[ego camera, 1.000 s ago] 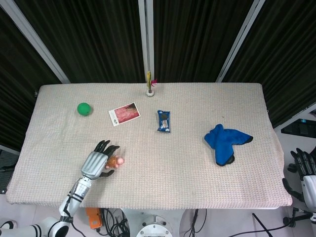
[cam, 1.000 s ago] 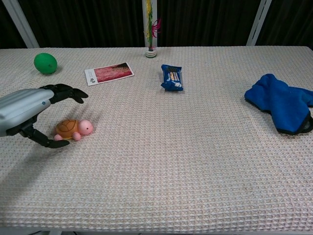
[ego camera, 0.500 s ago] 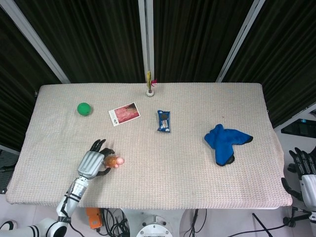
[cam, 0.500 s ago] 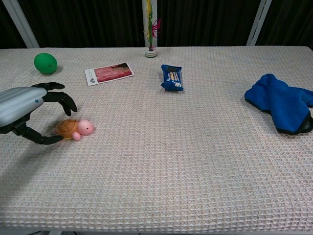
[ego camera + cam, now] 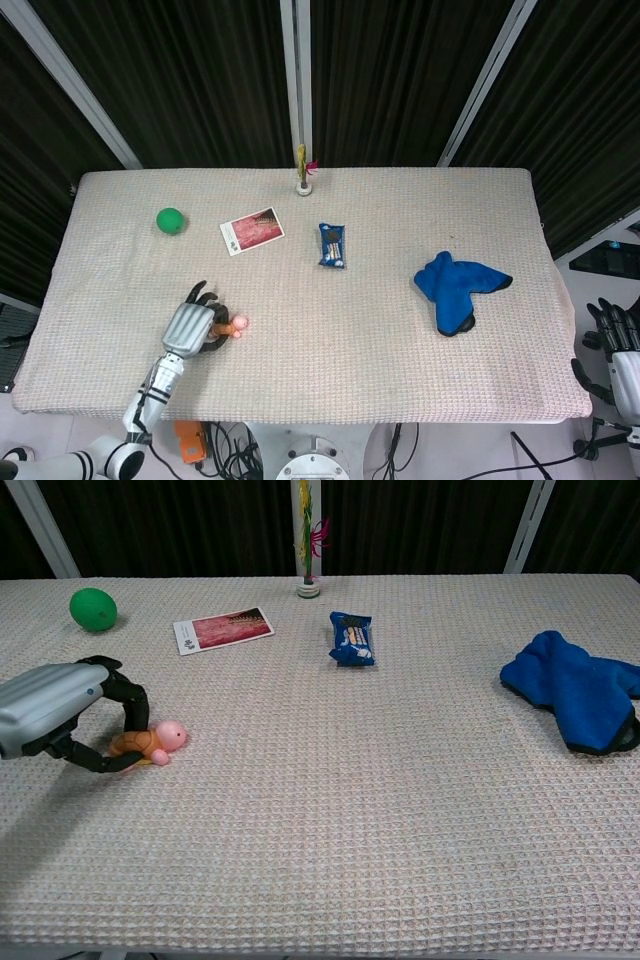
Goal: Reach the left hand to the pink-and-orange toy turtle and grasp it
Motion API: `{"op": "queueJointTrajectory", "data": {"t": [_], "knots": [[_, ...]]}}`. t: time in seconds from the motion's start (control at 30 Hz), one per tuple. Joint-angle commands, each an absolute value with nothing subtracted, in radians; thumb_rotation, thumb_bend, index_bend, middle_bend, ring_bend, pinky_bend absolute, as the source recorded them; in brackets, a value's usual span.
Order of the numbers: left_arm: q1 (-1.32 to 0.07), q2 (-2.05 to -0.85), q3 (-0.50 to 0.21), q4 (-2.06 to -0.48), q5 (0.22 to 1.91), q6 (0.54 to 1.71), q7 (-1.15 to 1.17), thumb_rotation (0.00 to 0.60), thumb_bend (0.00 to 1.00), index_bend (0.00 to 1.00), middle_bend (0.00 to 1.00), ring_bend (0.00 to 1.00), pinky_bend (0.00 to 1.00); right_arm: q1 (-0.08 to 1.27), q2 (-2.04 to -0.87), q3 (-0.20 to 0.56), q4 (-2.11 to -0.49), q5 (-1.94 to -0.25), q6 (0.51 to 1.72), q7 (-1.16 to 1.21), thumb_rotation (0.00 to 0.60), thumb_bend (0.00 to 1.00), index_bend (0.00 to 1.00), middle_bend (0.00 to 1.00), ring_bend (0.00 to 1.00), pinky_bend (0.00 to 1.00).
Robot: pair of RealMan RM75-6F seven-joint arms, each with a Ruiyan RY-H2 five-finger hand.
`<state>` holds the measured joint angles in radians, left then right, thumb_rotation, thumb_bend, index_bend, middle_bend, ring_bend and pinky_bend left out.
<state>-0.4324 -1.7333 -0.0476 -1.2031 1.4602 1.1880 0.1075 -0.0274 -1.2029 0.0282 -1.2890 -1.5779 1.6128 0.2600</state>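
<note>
Fingers (image 5: 128,702) curled round turtle (image 5: 155,742) — left hand (image 5: 62,705) | on table (image 5: 400,810)

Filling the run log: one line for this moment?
left robot hand: fingers curled around toy turtle | turtle: on table | right robot hand: idle off-table

Left hand (image 5: 55,712) low, fingers (image 5: 130,702) curled; right hand (image 5: 622,352) idle off-table.

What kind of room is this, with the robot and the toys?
Probably a robot test lab, not a home: black curtains on metal poles, a cloth-covered table with scattered practice things, and a robot left hand closing its fingers round a toy turtle.
</note>
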Motion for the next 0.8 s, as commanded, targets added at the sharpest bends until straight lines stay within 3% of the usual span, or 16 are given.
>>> {"op": "queueJointTrajectory", "data": {"t": [0.03, 0.13, 0.23, 0.3, 0.4, 0.47, 0.63, 0.8], "knots": [[-0.434, -1.755, -0.049, -1.171, 1.474, 1.208, 0.100, 0.600, 0.38, 0.73, 0.72, 0.33, 0.10, -0.027, -1.203, 0.028, -1.289, -1.578, 1.613, 0.261, 0.600, 0.26, 0.00, 0.01, 0.00, 0.00], [-0.433, -1.765, -0.048, -1.154, 1.476, 1.213, 0.102, 0.600, 0.40, 0.78, 0.77, 0.37, 0.11, -0.029, -1.203, 0.028, -1.288, -1.579, 1.617, 0.263, 0.600, 0.26, 0.00, 0.01, 0.00, 0.00], [-0.432, -1.754, -0.045, -1.172, 1.475, 1.207, 0.085, 0.600, 0.39, 0.73, 0.73, 0.35, 0.11, -0.031, -1.201, 0.029, -1.289, -1.580, 1.623, 0.265, 0.600, 0.26, 0.00, 0.01, 0.00, 0.00], [-0.435, -1.735, -0.037, -1.196, 1.477, 1.192, 0.075, 0.600, 0.33, 0.58, 0.59, 0.28, 0.10, -0.033, -1.200, 0.029, -1.289, -1.581, 1.627, 0.266, 0.600, 0.26, 0.00, 0.01, 0.00, 0.00], [-0.442, -1.701, -0.030, -1.236, 1.484, 1.177, 0.065, 0.600, 0.22, 0.24, 0.24, 0.07, 0.07, -0.034, -1.199, 0.028, -1.290, -1.584, 1.632, 0.267, 0.600, 0.26, 0.00, 0.01, 0.00, 0.00], [-0.440, -1.693, -0.034, -1.246, 1.488, 1.188, 0.061, 0.600, 0.18, 0.13, 0.13, 0.00, 0.06, -0.035, -1.199, 0.028, -1.291, -1.586, 1.634, 0.267, 0.600, 0.26, 0.00, 0.01, 0.00, 0.00], [-0.436, -1.669, -0.031, -1.273, 1.478, 1.181, 0.066, 0.600, 0.16, 0.11, 0.13, 0.00, 0.06, -0.035, -1.200, 0.026, -1.291, -1.589, 1.634, 0.266, 0.600, 0.26, 0.00, 0.01, 0.00, 0.00], [-0.437, -1.666, -0.033, -1.286, 1.465, 1.172, 0.079, 0.600, 0.17, 0.15, 0.21, 0.00, 0.06, -0.032, -1.202, 0.025, -1.292, -1.591, 1.630, 0.262, 0.600, 0.26, 0.00, 0.01, 0.00, 0.00]]}}
